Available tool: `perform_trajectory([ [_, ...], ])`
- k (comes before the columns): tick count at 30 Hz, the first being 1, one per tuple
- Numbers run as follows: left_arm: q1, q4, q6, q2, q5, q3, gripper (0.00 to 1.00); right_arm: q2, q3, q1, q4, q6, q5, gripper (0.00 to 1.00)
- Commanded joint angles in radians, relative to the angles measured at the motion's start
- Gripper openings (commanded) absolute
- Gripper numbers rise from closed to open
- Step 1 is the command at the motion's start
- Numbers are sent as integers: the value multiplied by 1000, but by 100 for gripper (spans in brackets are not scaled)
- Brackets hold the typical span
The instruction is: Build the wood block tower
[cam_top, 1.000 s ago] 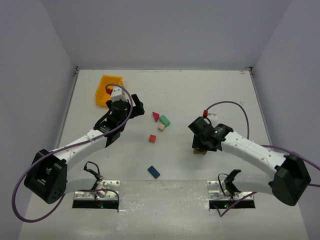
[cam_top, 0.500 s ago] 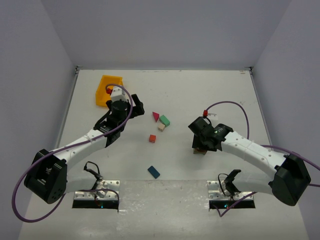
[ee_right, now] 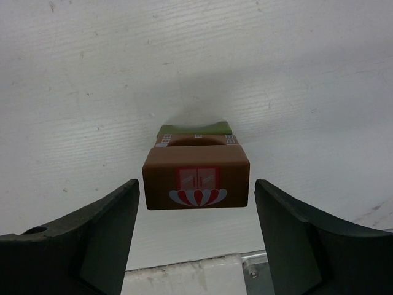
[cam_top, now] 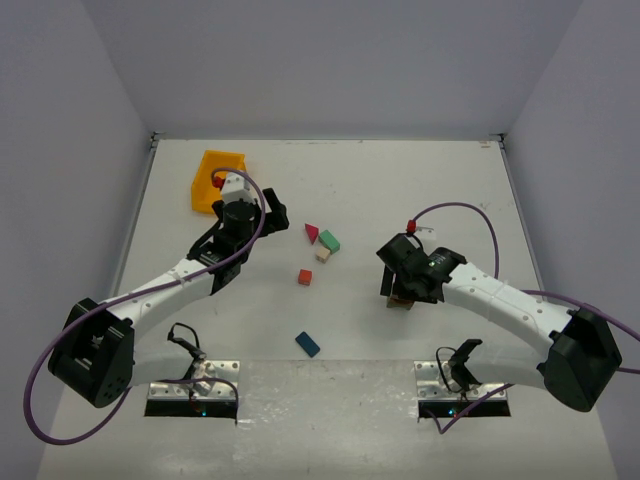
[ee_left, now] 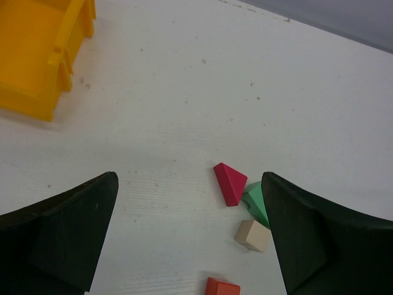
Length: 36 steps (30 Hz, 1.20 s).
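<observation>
from my seat the tower (cam_top: 401,300) is only three pieces so far, standing at about 4 o'clock from the middle of the table (cam_top: 400,180), close in front of the right arm. the right wrist view shows a brown block (ee_right: 196,161) with a painted door sitting flat on a brown arch piece with painted windows, which is on an olive block (ee_right: 194,129). it lies square, which is what i want from a base before anything smaller goes on. the right gripper (ee_right: 196,187) straddles the brown block with a thin strip of table showing on each side, so i read its jaws as parted and holding nothing, the block resting on its own weight. the left gripper (ee_left: 189,184) hovers wide and empty over bare table, aimed toward the loose pieces at its 1 o'clock: a magenta prism (ee_left: 229,183), a green block (ee_left: 256,203) touching it at the prism's 4 o'clock, and a cream block (ee_left: 253,235) just beside the green one at 6 o'clock. a red block (ee_left: 222,287) lies a little apart at the frame's bottom edge. a blue block (cam_top: 307,344) lies well apart, at 6 o'clock from the red one in the overhead view. the yellow bin (ee_left: 61,61) sits at the table's 10 o'clock corner, out of the way. my judgement is that most of the build is left. the prism belongs last, since nothing can rest on its sloped faces, and the next lift off the base needs to go straight up so a finger does not nudge the brown block.
</observation>
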Motion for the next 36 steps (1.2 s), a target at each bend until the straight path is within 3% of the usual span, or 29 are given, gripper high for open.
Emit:
perform_trajectory([
  [1,9,52,-2,-2,5,9,100,-17,5,0,-2,19,31,75],
  [6,10,52,0,-1,4,9,100,-19,8,-1,9,-2,31,81],
  [11,9,54,1,0,11,10,100,-28,32,-1,56,-88,27,99],
  [22,9,49,4,-2,19,11,100,7,144,0,290,-439,-102,99],
  [28,9,45,3,-11,14,10,100,202,254,-1,489,-673,-125,99],
  [36,9,58,4,-29,-5,-4,100,625,549,-40,512,-783,-286,99],
])
